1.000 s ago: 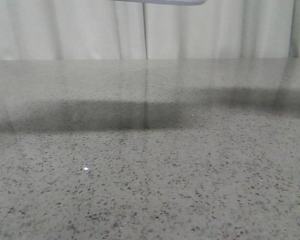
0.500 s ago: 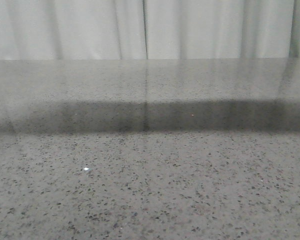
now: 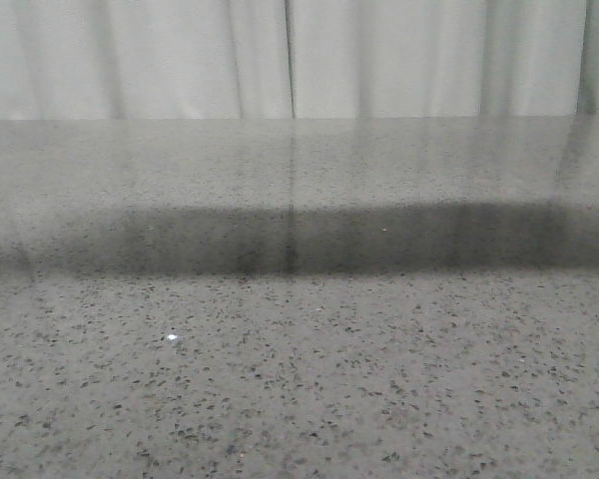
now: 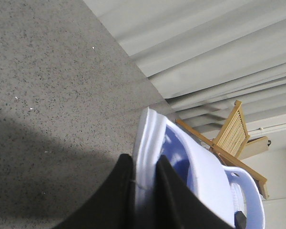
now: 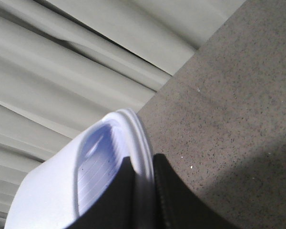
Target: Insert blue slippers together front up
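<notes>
The front view shows no slipper and no gripper. In the left wrist view my left gripper [image 4: 144, 164] is shut on the sole edge of one pale blue slipper [image 4: 200, 167], held up above the speckled table; a second pale slipper part [image 4: 250, 191] shows beyond it. In the right wrist view my right gripper [image 5: 142, 164] is shut on the sole edge of the other pale blue slipper [image 5: 86, 176], its ribbed footbed showing, also held above the table.
A grey speckled table [image 3: 299, 379] fills the front view, with a dark shadow band across it and a pale curtain [image 3: 299, 60] behind. A wooden chair [image 4: 233, 133] stands beyond the table's far edge in the left wrist view.
A grey shape at the top edge of the front view has gone out of sight. The shadow band on the table has spread to the right and evened out.
</notes>
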You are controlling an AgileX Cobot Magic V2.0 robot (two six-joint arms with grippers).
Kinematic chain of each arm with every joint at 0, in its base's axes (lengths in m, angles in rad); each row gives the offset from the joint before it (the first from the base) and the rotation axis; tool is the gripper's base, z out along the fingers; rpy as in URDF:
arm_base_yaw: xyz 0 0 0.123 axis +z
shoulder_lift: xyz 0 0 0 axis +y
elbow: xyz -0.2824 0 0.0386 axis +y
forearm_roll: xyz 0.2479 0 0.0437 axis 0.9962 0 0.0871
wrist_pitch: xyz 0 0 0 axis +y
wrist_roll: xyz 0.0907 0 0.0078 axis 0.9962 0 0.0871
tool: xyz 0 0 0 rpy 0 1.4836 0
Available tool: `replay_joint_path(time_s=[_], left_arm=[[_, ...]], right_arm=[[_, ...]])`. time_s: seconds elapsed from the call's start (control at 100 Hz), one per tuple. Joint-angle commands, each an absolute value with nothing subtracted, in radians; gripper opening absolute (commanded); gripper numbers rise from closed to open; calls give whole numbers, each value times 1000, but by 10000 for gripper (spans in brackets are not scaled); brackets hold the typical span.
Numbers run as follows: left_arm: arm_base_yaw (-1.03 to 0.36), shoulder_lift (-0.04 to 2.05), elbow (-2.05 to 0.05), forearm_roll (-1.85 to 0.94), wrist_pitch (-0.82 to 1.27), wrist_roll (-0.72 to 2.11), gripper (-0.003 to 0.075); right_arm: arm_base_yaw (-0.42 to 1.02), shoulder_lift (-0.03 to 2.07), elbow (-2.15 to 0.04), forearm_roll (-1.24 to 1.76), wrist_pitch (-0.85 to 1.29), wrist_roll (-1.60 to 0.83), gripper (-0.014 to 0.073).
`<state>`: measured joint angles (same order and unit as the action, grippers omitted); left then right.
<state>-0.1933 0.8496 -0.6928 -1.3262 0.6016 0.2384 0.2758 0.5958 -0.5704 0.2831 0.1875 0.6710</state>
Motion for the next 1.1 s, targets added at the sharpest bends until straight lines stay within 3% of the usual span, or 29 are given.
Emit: replay_joint_path(time_s=[0.0, 0.4, 1.09], left_arm=[[-201, 840, -719, -1397, 611, 236, 16], [-201, 840, -719, -1441, 662, 236, 16], [-201, 840, -719, -1669, 783, 291, 16]], right_arm=[[294, 620, -608, 303, 110, 667, -99], [434, 687, -608, 347, 15, 667, -99], [438, 735, -488, 552, -85, 667, -99]])
